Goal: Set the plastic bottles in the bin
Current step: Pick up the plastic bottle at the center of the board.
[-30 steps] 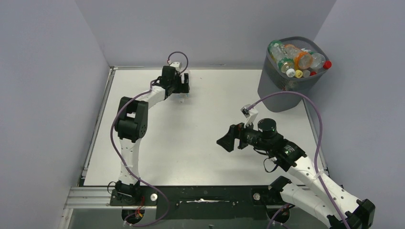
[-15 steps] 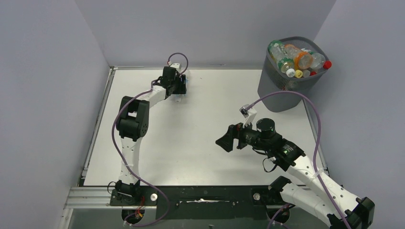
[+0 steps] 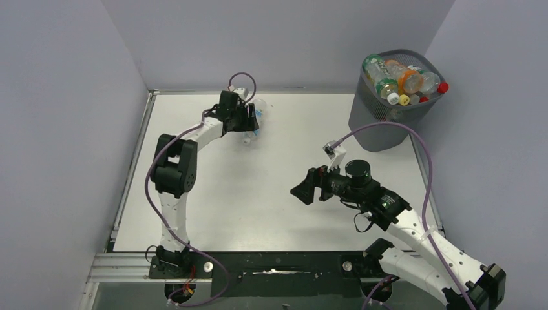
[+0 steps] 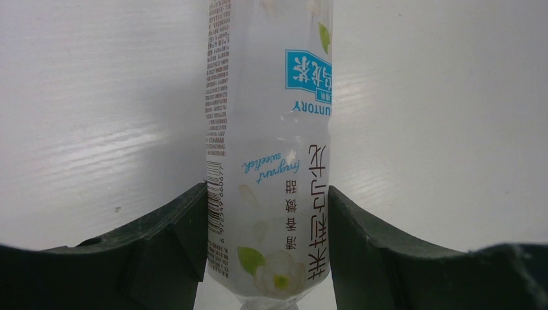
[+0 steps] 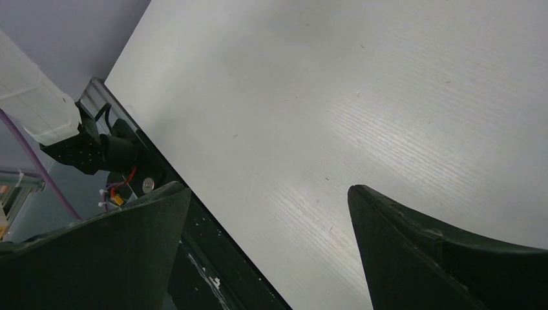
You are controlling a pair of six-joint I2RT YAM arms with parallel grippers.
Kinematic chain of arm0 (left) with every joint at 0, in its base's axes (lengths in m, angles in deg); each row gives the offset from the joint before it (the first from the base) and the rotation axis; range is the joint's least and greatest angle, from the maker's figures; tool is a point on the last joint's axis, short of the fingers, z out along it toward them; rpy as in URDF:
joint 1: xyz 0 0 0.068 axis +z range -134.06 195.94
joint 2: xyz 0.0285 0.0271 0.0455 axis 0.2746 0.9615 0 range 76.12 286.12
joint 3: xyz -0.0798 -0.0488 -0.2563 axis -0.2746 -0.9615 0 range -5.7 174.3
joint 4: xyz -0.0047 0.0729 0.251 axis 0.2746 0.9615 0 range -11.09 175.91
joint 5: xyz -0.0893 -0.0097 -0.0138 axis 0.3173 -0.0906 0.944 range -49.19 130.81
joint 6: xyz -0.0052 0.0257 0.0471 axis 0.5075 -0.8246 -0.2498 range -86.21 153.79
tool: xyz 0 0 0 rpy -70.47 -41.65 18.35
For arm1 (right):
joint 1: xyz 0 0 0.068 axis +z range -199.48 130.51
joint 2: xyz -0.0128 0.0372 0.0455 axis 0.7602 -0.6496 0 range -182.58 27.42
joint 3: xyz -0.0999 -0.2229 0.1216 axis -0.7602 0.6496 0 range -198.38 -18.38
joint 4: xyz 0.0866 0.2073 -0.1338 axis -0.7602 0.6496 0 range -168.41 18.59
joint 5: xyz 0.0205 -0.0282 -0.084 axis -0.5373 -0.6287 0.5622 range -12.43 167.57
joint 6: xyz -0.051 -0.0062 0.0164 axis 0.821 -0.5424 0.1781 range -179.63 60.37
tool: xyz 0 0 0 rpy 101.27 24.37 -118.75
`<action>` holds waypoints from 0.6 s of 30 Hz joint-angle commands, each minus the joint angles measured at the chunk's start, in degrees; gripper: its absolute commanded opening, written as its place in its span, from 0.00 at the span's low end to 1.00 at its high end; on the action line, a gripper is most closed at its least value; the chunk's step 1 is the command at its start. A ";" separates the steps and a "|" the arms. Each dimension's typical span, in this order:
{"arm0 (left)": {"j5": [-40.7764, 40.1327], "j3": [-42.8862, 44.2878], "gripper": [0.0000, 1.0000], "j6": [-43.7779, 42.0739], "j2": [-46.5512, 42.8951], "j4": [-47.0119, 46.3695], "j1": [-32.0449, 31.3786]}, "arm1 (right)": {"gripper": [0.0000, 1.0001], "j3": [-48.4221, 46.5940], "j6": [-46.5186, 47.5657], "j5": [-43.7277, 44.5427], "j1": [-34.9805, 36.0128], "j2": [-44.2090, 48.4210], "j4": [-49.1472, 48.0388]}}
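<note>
One clear blue-label Suntory bottle [image 4: 258,97] outside mesh bin [image 3: 381,132], far left-centre of table [image 3: 284,219]. Left end effector [image 4: 266,210] pinches bottle across its width (squared grip, likely for carry). Right end effector [image 5: 268,190] spread, empty, mid-table. Bin far right, heaped.

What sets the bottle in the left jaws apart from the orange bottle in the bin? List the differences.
Hold: the clear bottle is clamped in the left jaws; the orange bottle lies loose. Place: the clear bottle is over the table; the orange bottle is in the bin. Look: the clear bottle is see-through, blue-labelled; the orange bottle is tinted orange. Both are small drink bottles.
</note>
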 commanded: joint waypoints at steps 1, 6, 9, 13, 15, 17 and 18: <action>6.01 -0.69 0.43 3.36 -7.45 -0.23 -1.05 | 1.00 -0.43 -0.32 0.91 0.90 -0.78 -3.56; 10.65 -3.49 0.43 6.19 -11.75 -0.04 -1.83 | 1.00 -0.59 -0.85 1.39 1.41 -1.38 -4.07; 13.81 -5.24 0.43 7.45 -14.00 0.06 -2.38 | 1.00 -0.72 -1.16 1.91 1.74 -1.59 -4.10; 18.84 -8.37 0.43 9.56 -16.88 -0.98 -3.14 | 1.00 -0.72 -1.54 2.55 2.09 -1.55 -4.10; 22.65 -10.62 0.43 10.88 -18.22 -1.94 -3.48 | 1.00 -0.85 -1.77 2.89 2.17 -1.57 -4.10; 25.55 -12.37 0.43 12.22 -19.61 -2.74 -3.91 | 1.00 -1.10 -2.03 3.14 2.28 -1.58 -4.08; 27.40 -13.31 0.43 12.89 -20.57 -3.74 -4.16 | 0.99 -1.34 -2.15 3.31 2.31 -1.49 -4.09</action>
